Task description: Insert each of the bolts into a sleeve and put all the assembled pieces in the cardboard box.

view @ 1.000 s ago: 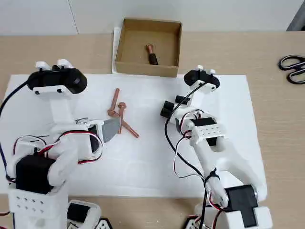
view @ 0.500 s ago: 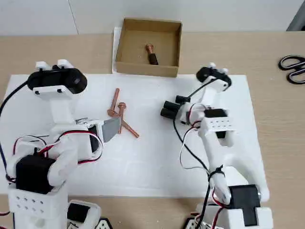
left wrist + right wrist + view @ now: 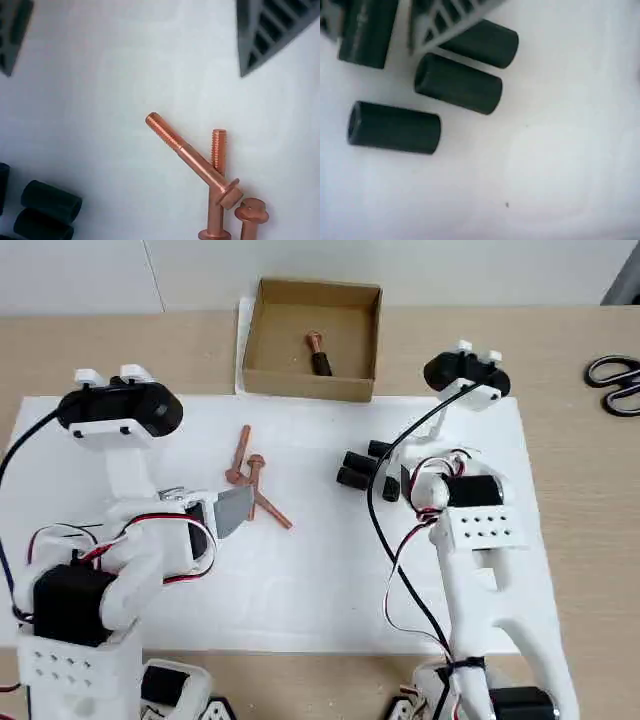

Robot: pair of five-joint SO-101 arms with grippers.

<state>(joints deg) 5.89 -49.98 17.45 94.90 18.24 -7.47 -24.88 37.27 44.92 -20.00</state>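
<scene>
The box [image 3: 305,386] holds one assembled piece [image 3: 318,352]. The left gripper [image 3: 130,60] hangs wide open over three loose bolts [image 3: 192,157]. The right gripper [image 3: 385,25], at the sleeves [image 3: 457,82], perhaps straddles one; I cannot tell its state. This looks like the pairing step, and next a bolt needs gripping.

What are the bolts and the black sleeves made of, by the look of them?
Bolts: metal, perhaps copper or copper-plated steel, judging by the shiny reddish surface and crisp threads. Sleeves: probably plastic or rubber, since they look matte black and smooth with only dull highlights.
</scene>
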